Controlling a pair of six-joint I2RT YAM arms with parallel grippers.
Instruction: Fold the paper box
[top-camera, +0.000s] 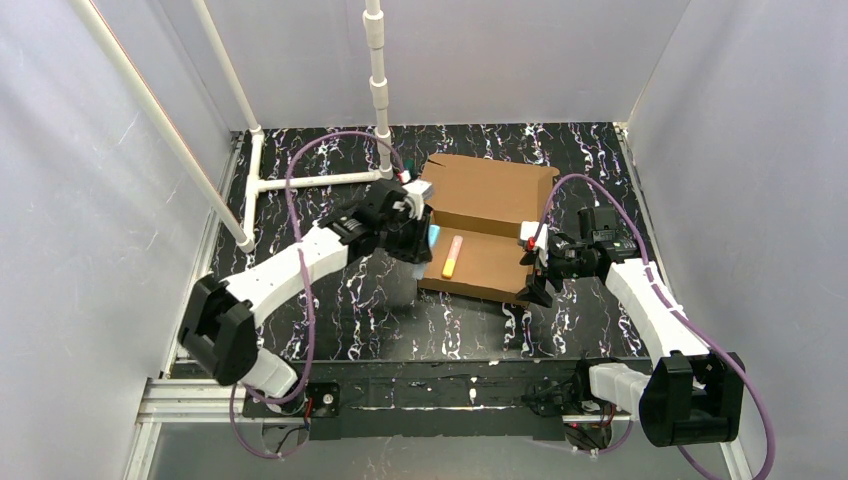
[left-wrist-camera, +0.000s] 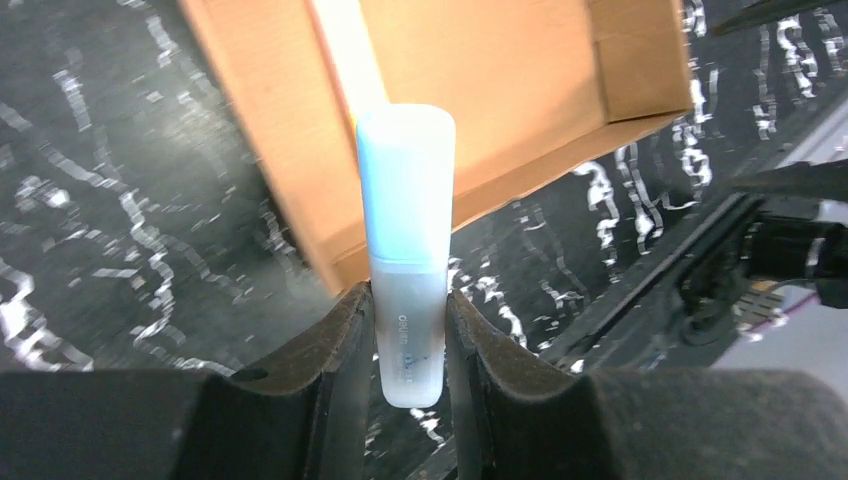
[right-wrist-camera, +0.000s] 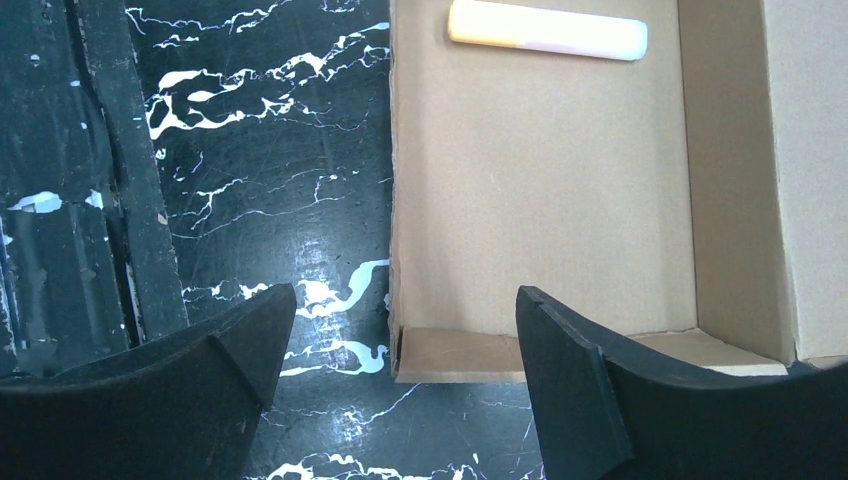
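Top external: paper box (top-camera: 490, 215) tray runs long left-right, lid open toward far.
Left gripper (left-wrist-camera: 408, 315): clamped on blue marker (left-wrist-camera: 405, 200), at left edge.
Right gripper (right-wrist-camera: 402, 300): wide, straddling near-right corner.

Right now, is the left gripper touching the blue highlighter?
Touching. Left wrist view shows the left gripper clamped on both sides of the blue highlighter.

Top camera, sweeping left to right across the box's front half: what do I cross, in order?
White pipe frame → left gripper, shut on the blue highlighter → yellow highlighter lying in the paper box → right gripper, fingers open, at the box's right edge.
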